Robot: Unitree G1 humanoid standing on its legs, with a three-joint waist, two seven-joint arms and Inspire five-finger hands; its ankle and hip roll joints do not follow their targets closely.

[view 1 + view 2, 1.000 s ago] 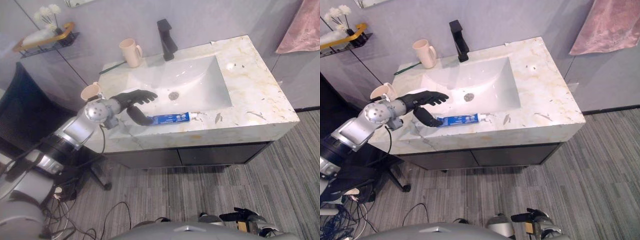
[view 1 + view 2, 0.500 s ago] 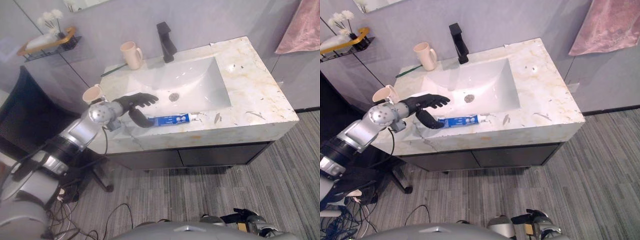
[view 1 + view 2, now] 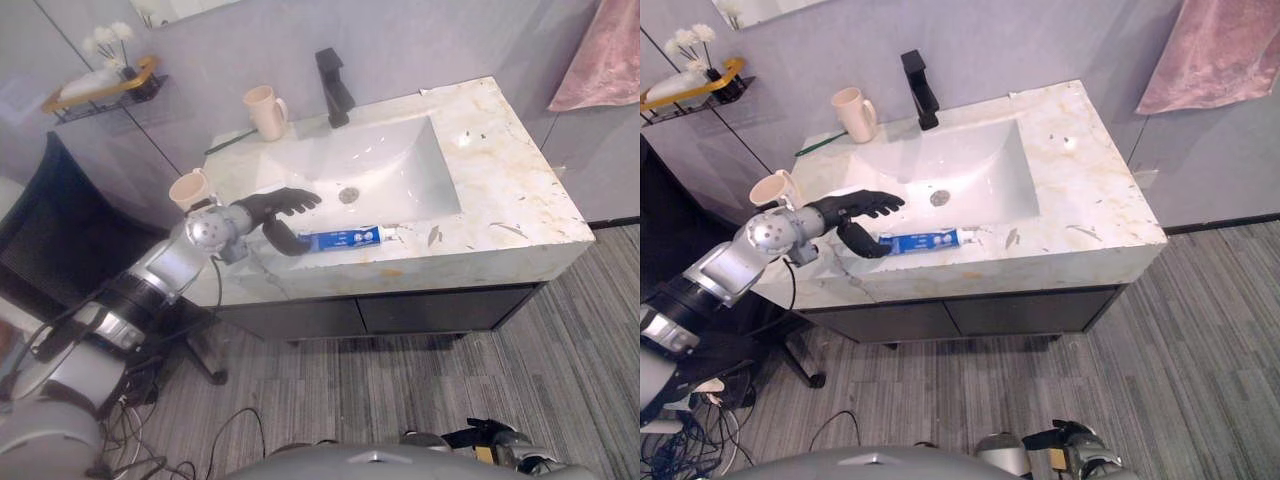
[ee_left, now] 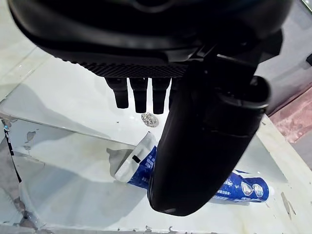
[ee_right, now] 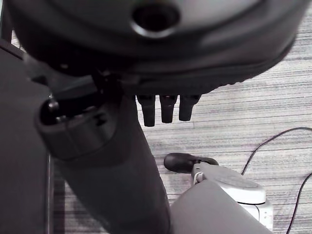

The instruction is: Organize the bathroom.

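I see the toothpaste tube (image 3: 345, 239) lying flat on the counter (image 3: 500, 190), on the front lip just beside the sink basin (image 3: 385, 160); blue body with white print, crimped tail toward my left, cap end toward my right; long axis runs along the front edge; two beige cups: one cup (image 3: 262, 110) upright at the back by the faucet (image 3: 333, 85), second cup (image 3: 188, 189) upright at the left edge; green toothbrush (image 3: 232, 140) lying beside the back cup.

The thumb (image 4: 204, 146) covers the middle of the toothpaste (image 4: 141, 165); the towel (image 3: 1225, 45) is cut by the picture's edge.
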